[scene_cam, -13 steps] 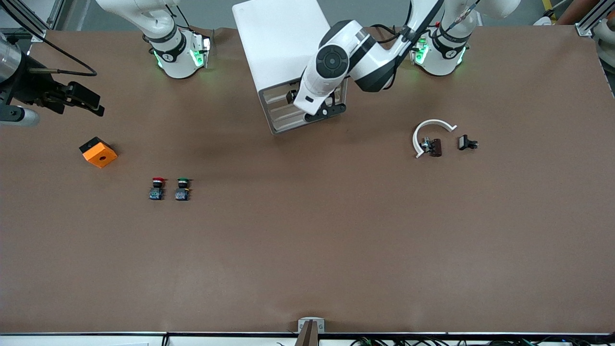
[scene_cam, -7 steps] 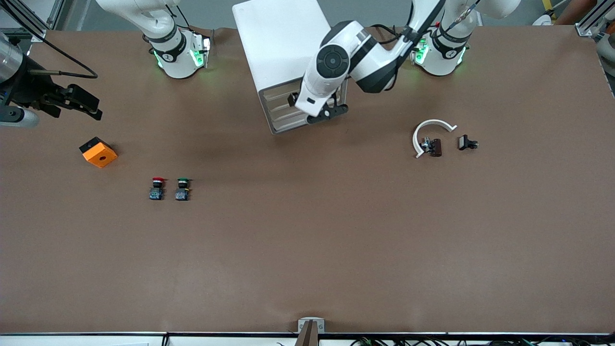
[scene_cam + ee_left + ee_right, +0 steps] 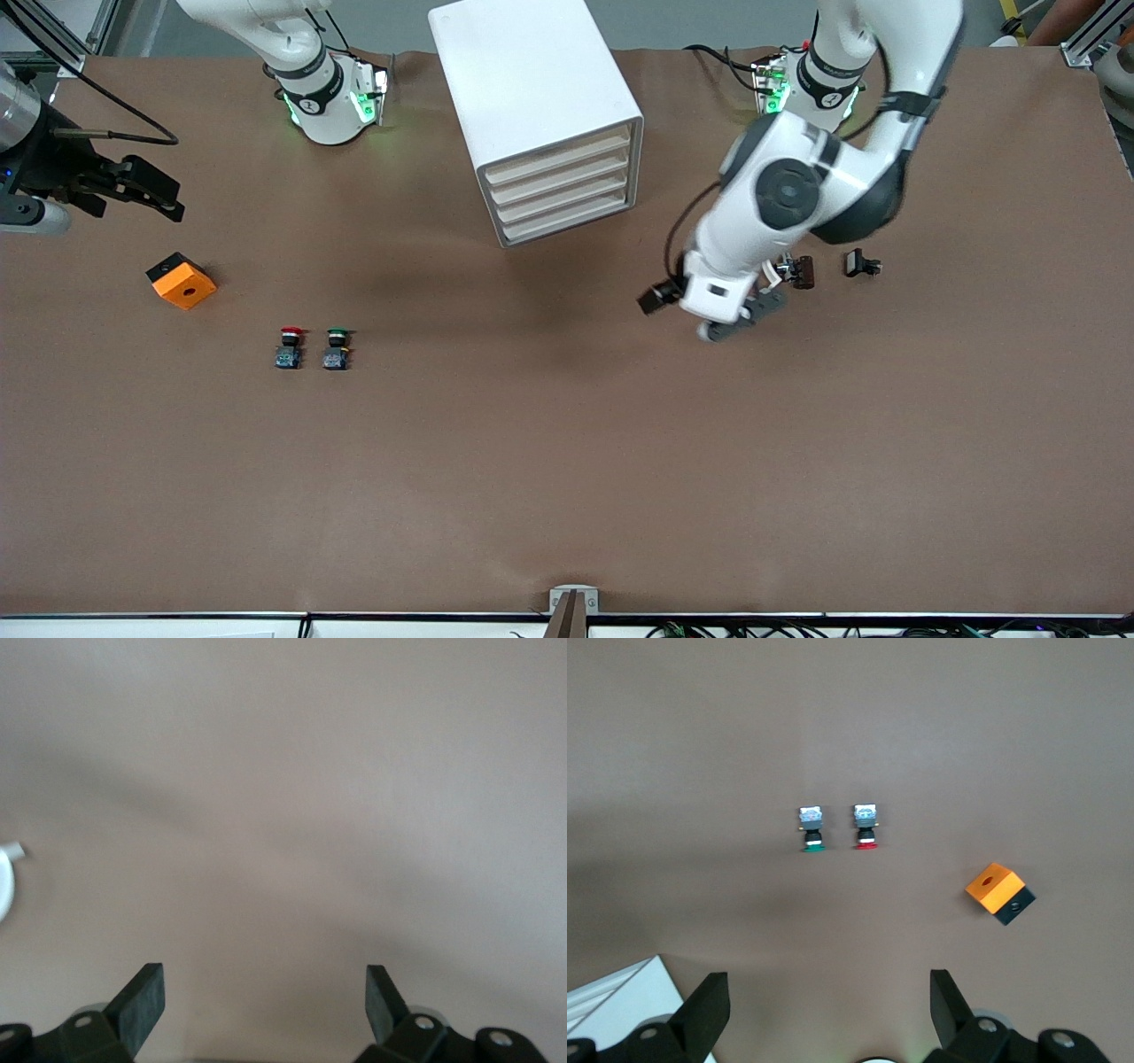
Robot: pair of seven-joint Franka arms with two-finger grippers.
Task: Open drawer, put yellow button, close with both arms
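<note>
The left arm bends down from its base at the upper right of the frame, its left gripper [image 3: 264, 1005] hanging spread wide at center right over bare table, while the right gripper [image 3: 828, 1014], fingers also apart, waits at the upper-left edge.

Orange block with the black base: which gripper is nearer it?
Right. The right gripper is open, hovering beside the orange block; the open left gripper hangs toward the left arm's end.
</note>
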